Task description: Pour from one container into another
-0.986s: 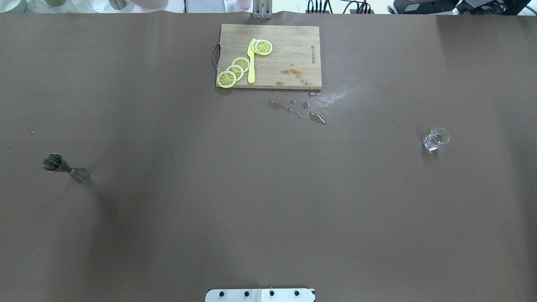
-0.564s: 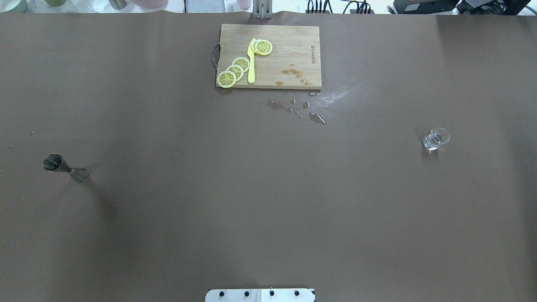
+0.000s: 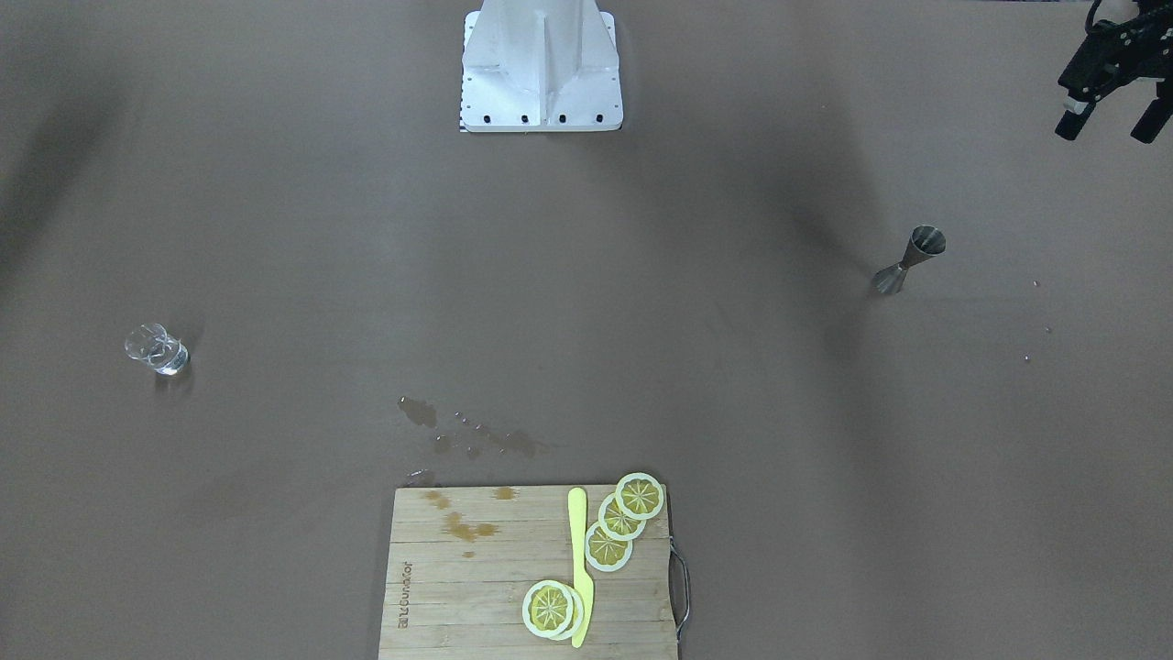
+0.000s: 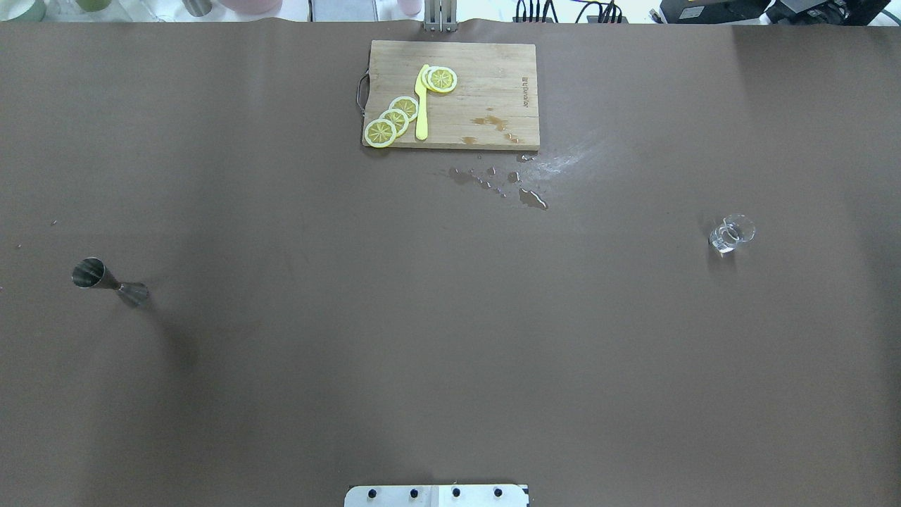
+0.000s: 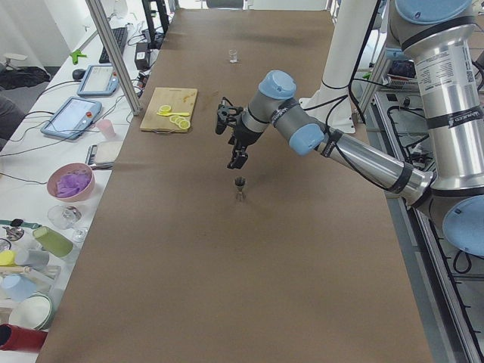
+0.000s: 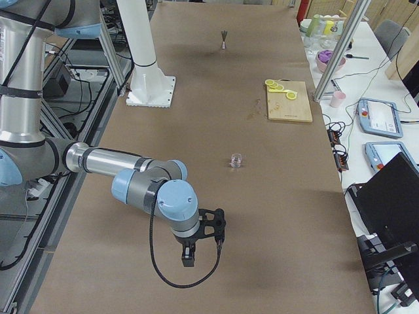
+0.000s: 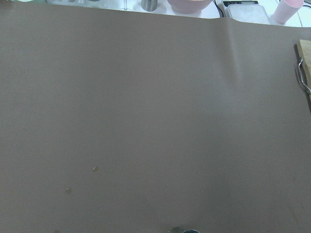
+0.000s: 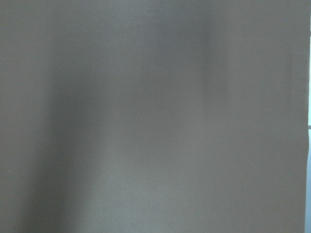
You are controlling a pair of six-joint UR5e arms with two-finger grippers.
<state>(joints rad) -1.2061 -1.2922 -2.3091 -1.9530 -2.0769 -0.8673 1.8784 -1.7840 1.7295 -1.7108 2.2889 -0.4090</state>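
A steel jigger [image 4: 105,280] stands upright on the left half of the brown table, also seen in the front-facing view as the jigger [image 3: 912,257]. A small clear glass [image 4: 731,234] stands on the right half. My left gripper [image 3: 1104,133] hovers above and to the outer side of the jigger, open and empty. The left wrist view catches only the jigger's rim [image 7: 187,231] at its bottom edge. My right gripper [image 6: 204,252] hangs over the table well short of the glass [image 6: 236,159]. It is empty, but I cannot tell whether it is open or closed.
A wooden cutting board [image 4: 493,63] with lemon slices [image 4: 394,116] and a yellow knife [image 4: 421,105] lies at the far middle. Spilled liquid [image 4: 531,198] sits in front of it. The robot's base plate [image 4: 436,495] is at the near edge.
Jigger, glass and board have not moved. The soft shadow beside the jigger has narrowed a little.
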